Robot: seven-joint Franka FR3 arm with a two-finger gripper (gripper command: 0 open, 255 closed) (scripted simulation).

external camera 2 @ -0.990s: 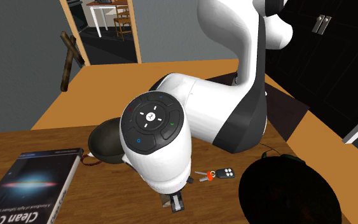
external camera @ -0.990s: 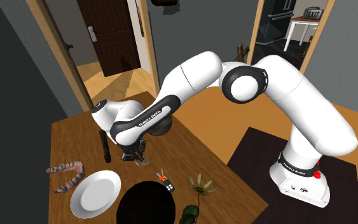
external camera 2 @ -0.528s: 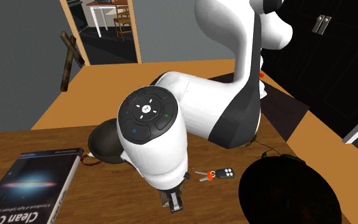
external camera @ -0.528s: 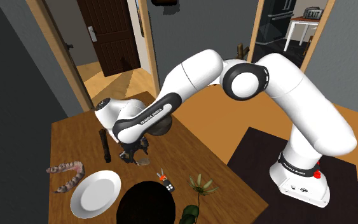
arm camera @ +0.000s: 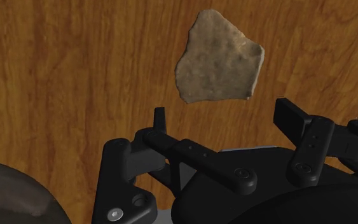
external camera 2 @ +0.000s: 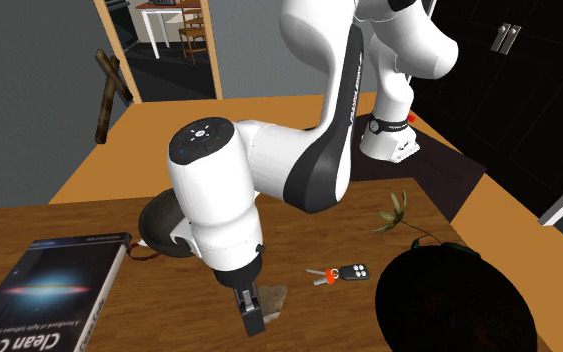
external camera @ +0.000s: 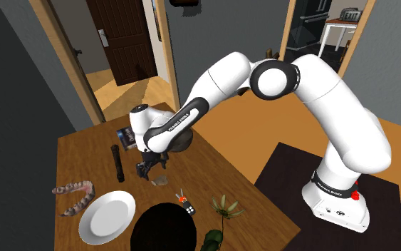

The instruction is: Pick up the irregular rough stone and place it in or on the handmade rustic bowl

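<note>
My hand [arm camera: 225, 118] is wide open and empty. The flat, tan, rough-edged stone [arm camera: 219, 58] lies just ahead of it on the brown wooden table [arm camera: 69, 76]. The stone looks rigid, light and gritty, so I'd pinch it across its narrower sides, near the middle.

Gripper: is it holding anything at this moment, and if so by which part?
Nothing is held. The gripper has its fingers apart; the stone lies on the table beyond them, untouched.

High shoulder camera, close second opposite (table [external camera: 85, 153] shared), wrist downward.
</note>
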